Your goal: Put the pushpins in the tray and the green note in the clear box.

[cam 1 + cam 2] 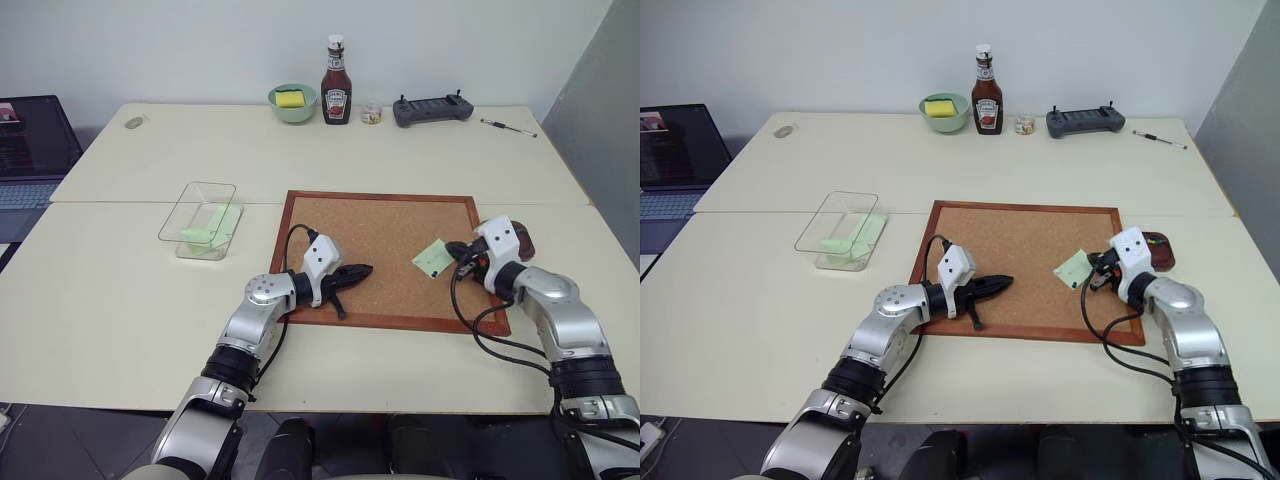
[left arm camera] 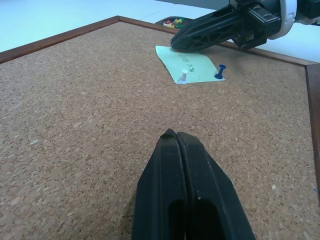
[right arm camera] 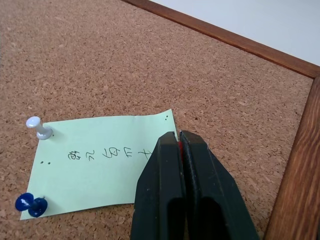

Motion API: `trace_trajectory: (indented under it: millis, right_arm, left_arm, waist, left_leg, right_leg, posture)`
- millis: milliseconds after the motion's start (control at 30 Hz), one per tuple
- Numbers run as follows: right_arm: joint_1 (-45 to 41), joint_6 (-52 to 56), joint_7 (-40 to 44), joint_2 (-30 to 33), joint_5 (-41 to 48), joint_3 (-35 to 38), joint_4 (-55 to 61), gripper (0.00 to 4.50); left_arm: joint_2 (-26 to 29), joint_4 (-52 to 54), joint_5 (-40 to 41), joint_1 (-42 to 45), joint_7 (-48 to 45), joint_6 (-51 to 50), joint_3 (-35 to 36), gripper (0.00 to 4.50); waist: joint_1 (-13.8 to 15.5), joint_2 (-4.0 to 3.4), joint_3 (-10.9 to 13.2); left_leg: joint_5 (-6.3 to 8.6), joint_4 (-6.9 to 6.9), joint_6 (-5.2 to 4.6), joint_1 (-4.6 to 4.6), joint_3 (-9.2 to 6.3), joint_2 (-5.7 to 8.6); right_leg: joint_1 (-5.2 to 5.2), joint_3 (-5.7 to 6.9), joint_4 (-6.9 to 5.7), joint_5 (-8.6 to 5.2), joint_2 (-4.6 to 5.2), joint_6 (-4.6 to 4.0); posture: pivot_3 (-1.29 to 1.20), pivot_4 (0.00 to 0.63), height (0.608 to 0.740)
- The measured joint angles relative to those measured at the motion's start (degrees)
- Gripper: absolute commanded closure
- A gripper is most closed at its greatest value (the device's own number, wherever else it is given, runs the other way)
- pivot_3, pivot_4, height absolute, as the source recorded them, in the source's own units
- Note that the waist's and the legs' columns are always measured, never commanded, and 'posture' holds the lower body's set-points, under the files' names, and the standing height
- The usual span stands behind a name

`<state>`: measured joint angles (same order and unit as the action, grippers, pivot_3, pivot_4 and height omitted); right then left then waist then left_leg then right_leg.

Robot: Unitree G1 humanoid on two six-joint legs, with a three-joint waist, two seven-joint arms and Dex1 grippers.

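While the left end effector (image 1: 358, 271) hovers closed and empty over the corkboard (image 1: 380, 235), the right end effector (image 3: 178, 145) is clamped on a red pushpin (image 3: 179, 145) at one corner of the green note (image 3: 105, 160). A white pin (image 3: 38, 127) and a blue pin (image 3: 30, 205) fasten the note's left edge. Beyond the board's right edge sits the tray (image 1: 1158, 248); the clear box (image 1: 200, 220) stands on the bench (image 1: 130, 290) left of the board.

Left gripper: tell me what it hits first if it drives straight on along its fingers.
Probably bare corkboard first, since the shut left gripper points slightly downward across it. Further along that line lies the green note, with the right gripper at its far edge. Depth is hard to judge.
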<state>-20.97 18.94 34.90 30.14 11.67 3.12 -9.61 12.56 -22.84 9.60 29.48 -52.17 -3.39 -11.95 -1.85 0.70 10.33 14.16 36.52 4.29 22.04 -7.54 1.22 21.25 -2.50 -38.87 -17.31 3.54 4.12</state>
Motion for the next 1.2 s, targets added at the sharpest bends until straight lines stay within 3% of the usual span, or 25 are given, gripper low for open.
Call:
trace_trajectory:
  millis: [667, 1200]
  right_arm:
    - [0.1, 1.1, -0.1, -1.3, 3.2, 2.4, 4.9, 4.5]
    - [1.9, 1.3, -2.7, 2.5, 2.9, 7.5, 5.0, 4.5]
  left_arm:
    - [0.3, 0.8, -0.8, -0.1, -0.4, -1.1, -0.1, 4.5]
    - [0.2, 0.8, -1.0, -0.1, -0.5, -1.1, -0.1, 4.5]
  waist:
    - [0.0, 0.0, 0.0]
    - [0.0, 0.0, 0.0]
  left_leg:
    - [0.0, -0.01, 0.0, 0.0, 0.0, -0.01]
    - [0.0, -0.02, 0.0, 0.01, 0.02, 0.0]
  right_leg:
    - [0.0, 0.0, 0.0, 0.0, 0.0, 0.0]
    - [0.01, -0.02, 0.01, 0.0, 0.0, 0.0]
  posture:
    - [0.0, 0.15, 0.74]
    - [0.0, 0.15, 0.74]
